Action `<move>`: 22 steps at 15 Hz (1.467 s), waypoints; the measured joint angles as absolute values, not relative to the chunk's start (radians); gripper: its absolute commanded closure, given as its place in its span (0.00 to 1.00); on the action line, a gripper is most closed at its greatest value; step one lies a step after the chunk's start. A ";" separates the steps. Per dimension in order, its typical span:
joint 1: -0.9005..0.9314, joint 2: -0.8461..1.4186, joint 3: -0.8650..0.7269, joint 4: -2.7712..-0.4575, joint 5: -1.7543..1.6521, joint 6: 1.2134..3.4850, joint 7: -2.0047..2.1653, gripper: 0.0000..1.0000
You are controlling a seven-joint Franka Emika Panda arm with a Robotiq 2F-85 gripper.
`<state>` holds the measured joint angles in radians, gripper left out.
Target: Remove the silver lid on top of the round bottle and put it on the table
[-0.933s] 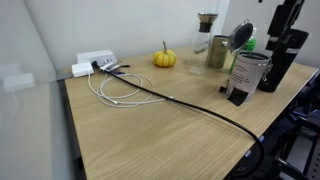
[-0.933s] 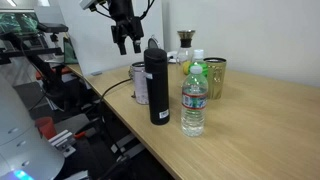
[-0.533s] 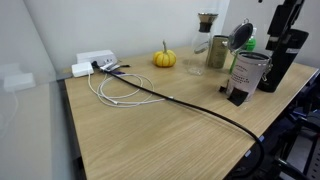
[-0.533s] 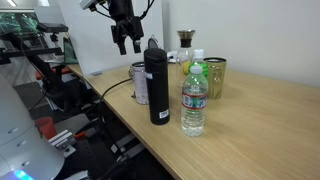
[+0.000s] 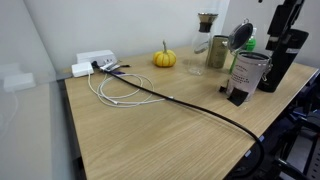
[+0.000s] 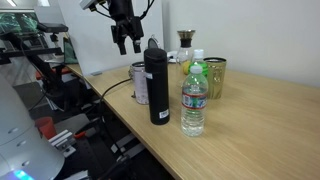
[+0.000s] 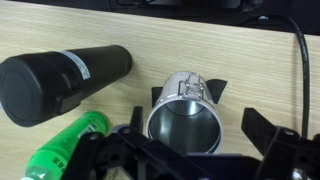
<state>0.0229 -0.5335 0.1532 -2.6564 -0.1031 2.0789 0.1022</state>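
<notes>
Sitting on the dark neck top of the round bottle [image 5: 203,42], the silver lid [image 5: 206,16] is judged to be not yet removed, though it is too small in both exterior views for its shape to be made out. No lid is seen lying on the table [image 5: 150,130]. The task is therefore taken to be at its very start: the reach to the bottle, the grasp, the lift and the setting down are all left to be done.

The bottle is placed well apart from the claw [image 6: 126,42], beyond a black flask [image 6: 155,85] and a water bottle with a white cap [image 6: 193,100], and it is not caught in the wrist view at all.

The claw is held high above the table, over an open metal tin [image 7: 185,120] that is seen directly beneath it in the wrist view, with the flask just to one side. Its fingers [image 7: 268,140] are spread wide apart. Nothing is held between them, and nothing is touched by them.
</notes>
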 measured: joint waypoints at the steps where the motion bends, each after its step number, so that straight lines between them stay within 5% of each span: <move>1: 0.023 -0.534 0.153 -2.656 -0.103 2.079 0.102 0.00; 22: 0.030 -0.564 0.143 -2.518 -0.123 2.096 0.157 0.00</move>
